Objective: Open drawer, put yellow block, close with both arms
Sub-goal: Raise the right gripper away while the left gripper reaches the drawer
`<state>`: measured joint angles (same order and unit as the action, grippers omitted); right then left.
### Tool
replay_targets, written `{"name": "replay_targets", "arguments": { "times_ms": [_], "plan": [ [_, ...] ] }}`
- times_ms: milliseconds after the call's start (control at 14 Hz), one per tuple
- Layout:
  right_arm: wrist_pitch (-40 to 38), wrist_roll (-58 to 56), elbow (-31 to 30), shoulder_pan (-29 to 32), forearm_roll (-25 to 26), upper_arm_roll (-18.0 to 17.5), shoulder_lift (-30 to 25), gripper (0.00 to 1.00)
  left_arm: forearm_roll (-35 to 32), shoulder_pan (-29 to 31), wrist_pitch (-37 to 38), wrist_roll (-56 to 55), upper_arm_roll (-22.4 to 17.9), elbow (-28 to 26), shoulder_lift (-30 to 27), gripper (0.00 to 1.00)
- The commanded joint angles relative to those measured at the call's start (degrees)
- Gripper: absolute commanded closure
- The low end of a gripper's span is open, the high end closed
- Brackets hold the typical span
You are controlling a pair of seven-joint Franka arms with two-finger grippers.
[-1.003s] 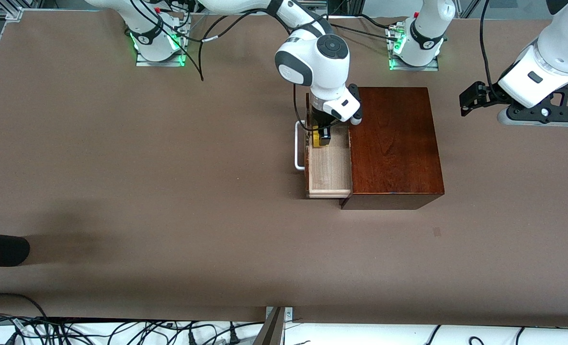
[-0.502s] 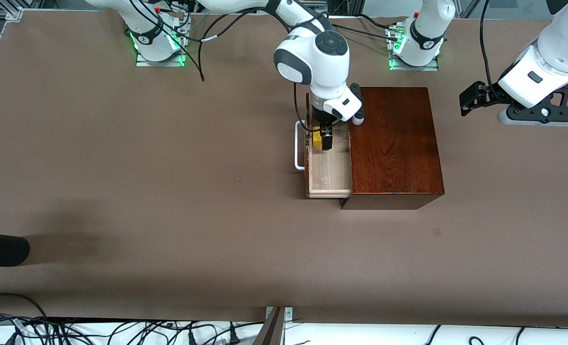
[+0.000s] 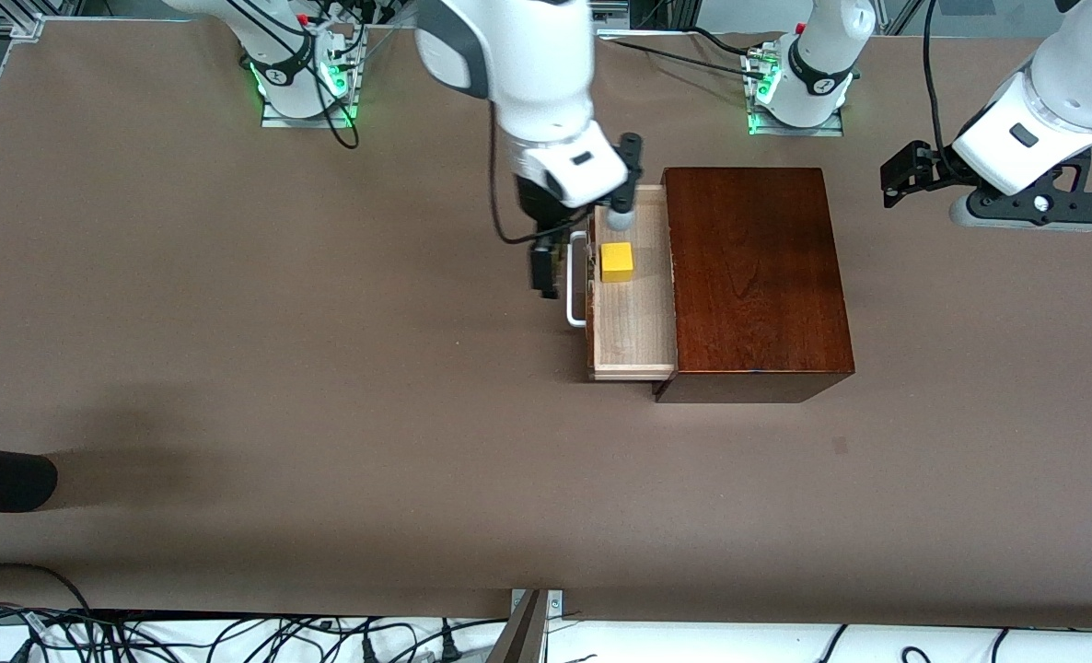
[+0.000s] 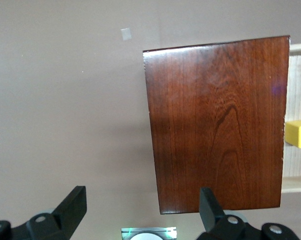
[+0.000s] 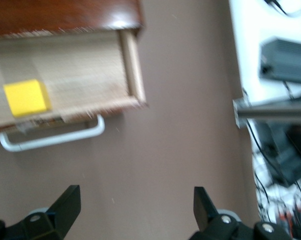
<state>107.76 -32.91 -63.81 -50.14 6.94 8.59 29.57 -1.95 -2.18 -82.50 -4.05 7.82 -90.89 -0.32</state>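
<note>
Now one drawer (image 3: 633,322) stands pulled out of its single wooden box (image 3: 753,276), and one yellow block (image 3: 616,261) lies inside it, toward twelve o'clock. My right gripper (image 3: 551,267) hangs spread wide and empty over the white handle (image 3: 575,281). My left gripper (image 3: 914,175) waits, jaws apart and empty, at the box's three o'clock.

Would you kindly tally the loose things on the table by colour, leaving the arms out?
Yellow: 1, the yellow block lying in the open drawer.
Reddish-brown: 1, the wooden box that holds the drawer.
Total: 2.
</note>
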Motion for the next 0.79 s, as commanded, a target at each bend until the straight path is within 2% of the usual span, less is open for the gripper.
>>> {"name": "replay_targets", "arguments": {
  "times_ms": [0, 287, 502, 645, 717],
  "plan": [
    [-2.7, -0.4, -2.7, 2.8, -2.6, 2.5, -5.2, 0.00, 3.9, -0.1, 1.6, 9.0, 0.1, 2.0, 1.6, 0.00],
    [-2.8, -0.1, -2.7, 8.7, -13.7, 8.3, -6.1, 0.00, 10.6, -0.3, 3.7, 21.8, 0.3, 1.9, 4.3, 0.00],
    [-4.5, 0.1, -3.7, 9.1, -16.0, 13.1, -7.0, 0.00, 15.5, -1.4, 3.1, 27.0, 3.4, 2.0, 7.9, 0.00],
    [-6.1, 1.9, -8.2, 12.8, -21.1, 13.2, -10.7, 0.00, 16.4, -2.4, 3.0, 27.2, 7.6, 5.3, 12.4, 0.00],
    [-5.6, 2.8, -12.0, 14.5, -21.4, 12.3, -13.5, 0.00, 16.2, -3.4, 3.0, 27.1, 9.7, 8.1, 15.3, 0.00]
  ]
}}
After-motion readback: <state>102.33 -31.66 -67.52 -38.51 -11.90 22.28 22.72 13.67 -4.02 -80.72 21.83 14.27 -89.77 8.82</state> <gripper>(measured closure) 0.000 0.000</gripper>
